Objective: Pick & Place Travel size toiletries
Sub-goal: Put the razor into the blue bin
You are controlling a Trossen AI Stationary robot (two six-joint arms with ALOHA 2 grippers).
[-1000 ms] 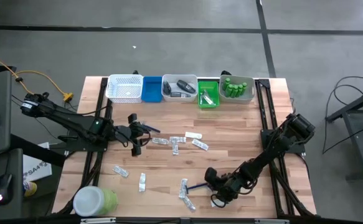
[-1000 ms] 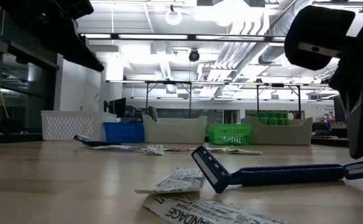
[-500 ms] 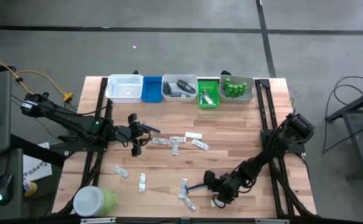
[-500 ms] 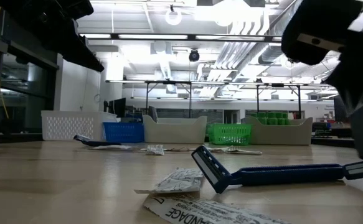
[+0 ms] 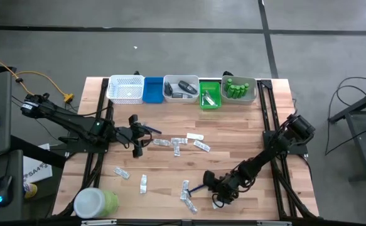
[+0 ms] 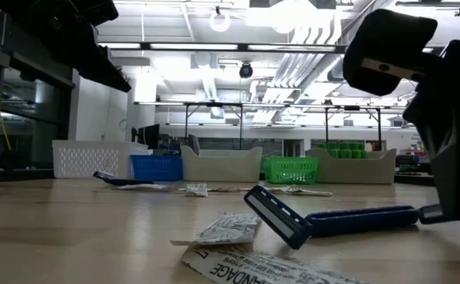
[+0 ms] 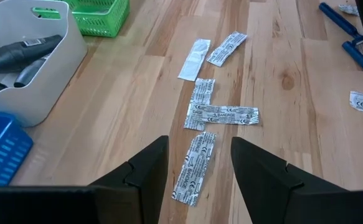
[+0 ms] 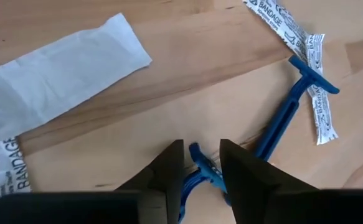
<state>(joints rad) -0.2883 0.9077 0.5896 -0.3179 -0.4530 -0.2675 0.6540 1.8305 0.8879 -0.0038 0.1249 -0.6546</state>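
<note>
Razor: a blue razor lies at the near edge of the worktop, right of centre; its handle end sits between the right claw's fingers, and its head tilts up off the wood in the low view.
Right claw: the right claw is down at the near right of the worktop, its 2 fingers closing around the razor's handle end.
Sachets near razor: 2 bandage sachets lie just left of the razor head, 1 partly under the head in the right wrist view.
Other sachets: a loose cluster of bandage sachets lies mid-worktop; 2 more lie toward the near left.
Left claw: the left claw hovers over the left-centre of the worktop beside that cluster, fingers spread with nothing between them.
Second razor: another blue razor lies by the left claw.
Trays: a row of trays lines the far edge, white, blue, white, green, white; small green bottles fill the rightmost.
Jar: a green jar with white lid stands at the near left corner.
</note>
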